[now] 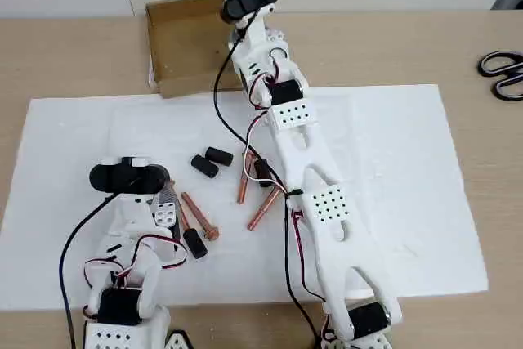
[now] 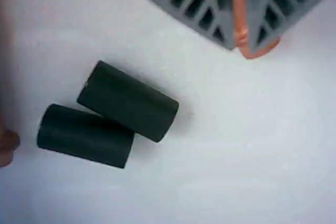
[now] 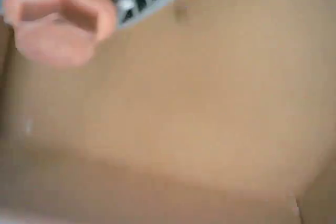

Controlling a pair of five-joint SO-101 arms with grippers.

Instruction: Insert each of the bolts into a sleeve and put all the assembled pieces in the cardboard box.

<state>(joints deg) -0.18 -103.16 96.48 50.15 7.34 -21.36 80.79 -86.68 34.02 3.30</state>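
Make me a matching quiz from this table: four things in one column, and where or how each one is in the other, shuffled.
1 scissors
2 cardboard box
3 two black sleeves
4 left gripper

A shut on a copper bolt
B on the bare table, off the white sheet
C lying side by side, touching
D under the right gripper

Pairs: 1-B, 2-D, 3-C, 4-A

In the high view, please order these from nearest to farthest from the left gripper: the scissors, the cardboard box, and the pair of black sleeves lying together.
Measured from the left gripper, which is shut on a bolt:
1. the pair of black sleeves, just ahead of it on the white sheet.
2. the cardboard box, at the back, beyond the sheet.
3. the scissors, far off at the right edge.
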